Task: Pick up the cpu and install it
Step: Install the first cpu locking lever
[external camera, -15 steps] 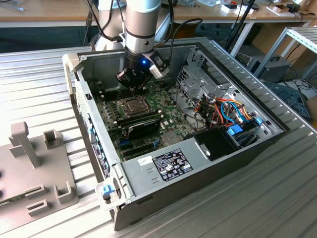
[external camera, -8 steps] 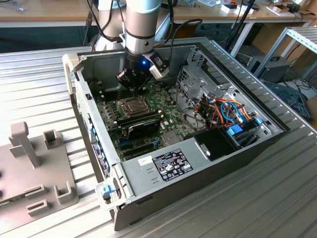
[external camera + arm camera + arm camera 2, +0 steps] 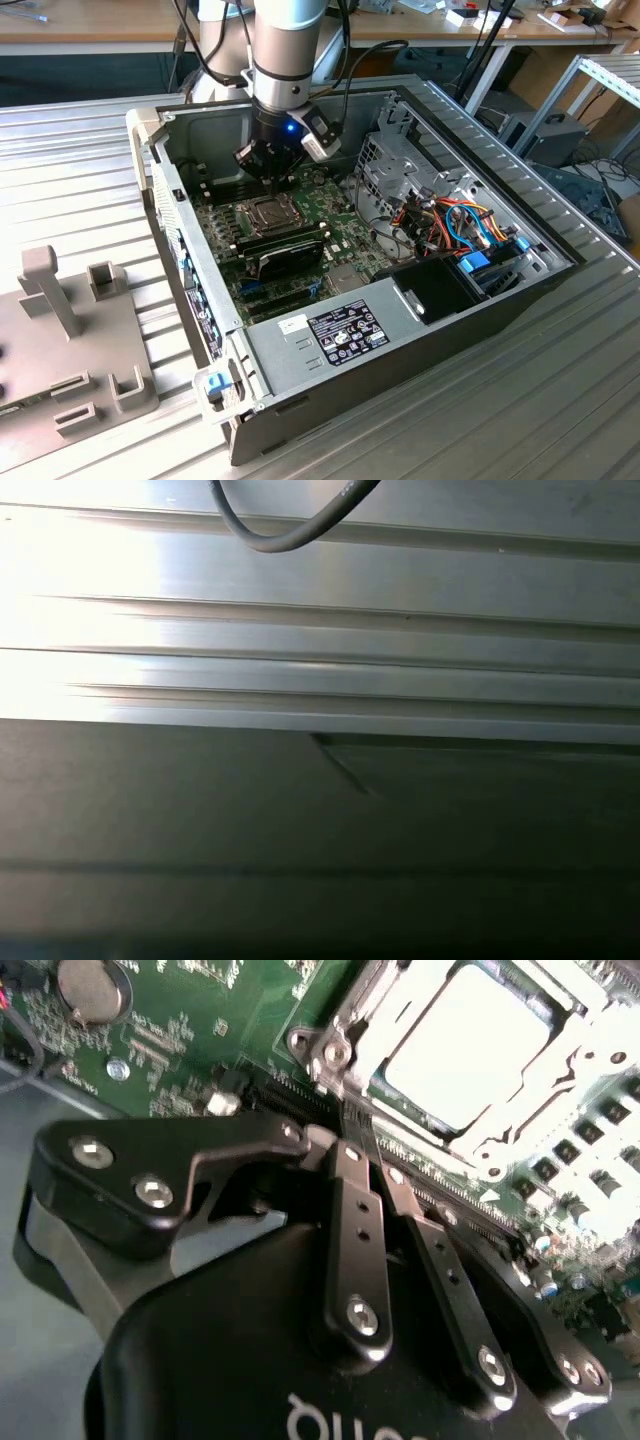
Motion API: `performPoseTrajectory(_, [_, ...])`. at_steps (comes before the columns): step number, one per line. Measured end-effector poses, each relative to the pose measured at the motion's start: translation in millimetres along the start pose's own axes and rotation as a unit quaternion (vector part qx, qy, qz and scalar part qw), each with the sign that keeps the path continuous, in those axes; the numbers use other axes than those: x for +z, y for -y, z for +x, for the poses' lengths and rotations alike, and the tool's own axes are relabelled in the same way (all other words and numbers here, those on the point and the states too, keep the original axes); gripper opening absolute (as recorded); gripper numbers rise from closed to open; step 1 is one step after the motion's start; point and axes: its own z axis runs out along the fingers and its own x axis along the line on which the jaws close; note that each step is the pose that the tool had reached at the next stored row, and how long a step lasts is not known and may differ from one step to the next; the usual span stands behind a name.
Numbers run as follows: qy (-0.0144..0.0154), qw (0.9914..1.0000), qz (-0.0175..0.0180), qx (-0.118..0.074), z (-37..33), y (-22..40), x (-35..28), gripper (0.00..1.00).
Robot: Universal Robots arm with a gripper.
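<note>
Small flat silver-grey square cpu [image 3: 470, 1045] seated in metal-framed socket [image 3: 520, 1135]; black gripper [image 3: 352, 1130] just beside, fingers [image 3: 350, 1220] clenched on nothing. Risk: knocking the socket, unseating the cpu.

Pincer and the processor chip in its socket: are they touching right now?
Apart. In the second wrist view the shut pincer ends by the socket frame, and the chip lies beyond it with its whole silver top bare.
</note>
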Motion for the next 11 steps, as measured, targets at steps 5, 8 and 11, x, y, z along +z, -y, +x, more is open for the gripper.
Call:
performPoseTrajectory(5, [-0.0002, 1.0, 0.0002, 0.0, 0.1, 0.1, 0.2, 0.11])
performPoseTrajectory(8, [-0.0002, 1.0, 0.0004, 0.0, 0.1, -0.5, 0.7, 0.11])
performPoseTrajectory(11, [-0.0004, 1.0, 0.0003, 0.0, 0.1, -1.1, 2.3, 0.11])
